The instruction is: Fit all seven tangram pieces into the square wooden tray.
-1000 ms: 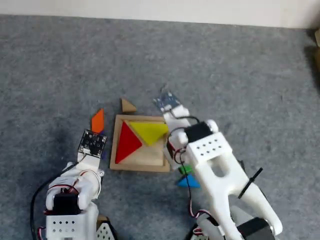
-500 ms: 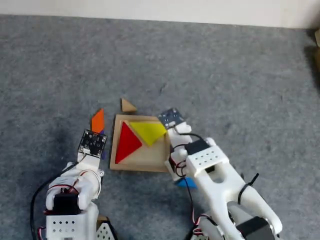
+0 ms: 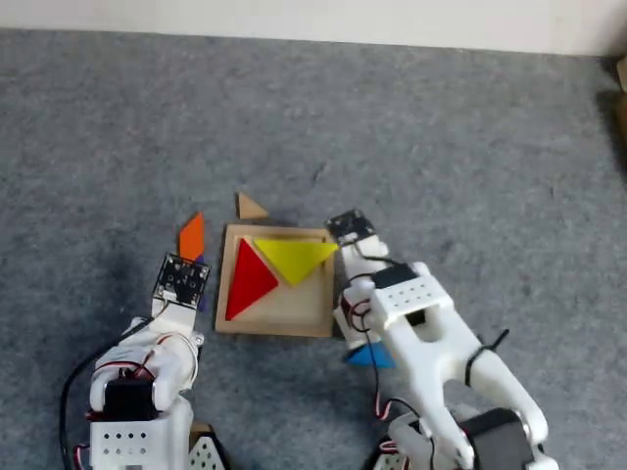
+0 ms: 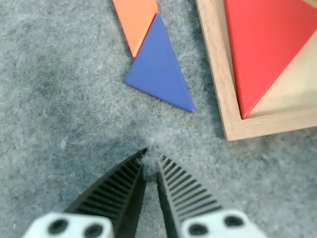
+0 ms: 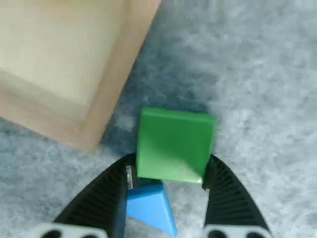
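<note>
**Condition.** The right claw is clamped on the green square wooden piece. It holds the piece just above the grey carpeted surface, beside the outer corner of the square wooden tray. A light blue triangular piece lies directly under the claw. The left claw has its fingers drawn together on nothing. It sits low over the surface near the dark blue triangular piece, which touches the orange parallelogram piece. The tray holds the large red triangular piece and the large yellow triangular piece. A small brown triangular piece lies just beyond its far edge.

**Risks.**
1. The square is held by its side faces near the fingertips. A knock against the tray rim on the way in could twist it or knock it loose.
2. In the high view the yellow triangle's tip appears to reach onto the tray's right-side rim. If it is not seated flat, the remaining space will not close up.
3. Setting the square down in the wrong pocket would block the later triangles.
4. Pressing on the tray could slide it across the carpet.
</note>
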Robot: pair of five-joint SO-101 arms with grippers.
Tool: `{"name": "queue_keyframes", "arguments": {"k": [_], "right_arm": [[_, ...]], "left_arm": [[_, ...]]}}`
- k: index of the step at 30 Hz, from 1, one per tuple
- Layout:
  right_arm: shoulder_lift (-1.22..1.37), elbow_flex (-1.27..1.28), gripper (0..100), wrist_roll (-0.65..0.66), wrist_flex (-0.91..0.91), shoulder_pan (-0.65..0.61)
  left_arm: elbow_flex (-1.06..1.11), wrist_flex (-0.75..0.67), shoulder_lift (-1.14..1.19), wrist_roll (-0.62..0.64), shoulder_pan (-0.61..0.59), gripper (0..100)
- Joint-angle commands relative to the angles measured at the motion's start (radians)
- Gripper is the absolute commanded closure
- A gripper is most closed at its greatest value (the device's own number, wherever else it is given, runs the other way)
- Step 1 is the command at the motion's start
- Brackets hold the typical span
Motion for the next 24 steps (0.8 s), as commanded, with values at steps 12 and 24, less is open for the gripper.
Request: {"name": "queue_keyframes", "arguments": {"k": [12,24], "right_arm": [[-0.116,-0.236,90.3,0.181,0.166,-0.137],[0.364,-0.539,86.5,0.186,0.168,-0.252]], "left_arm": [[0.019,0.006,-0.004,0.005,-0.010,100],[0.019,0.006,-0.004,0.005,-0.010,100]]}}
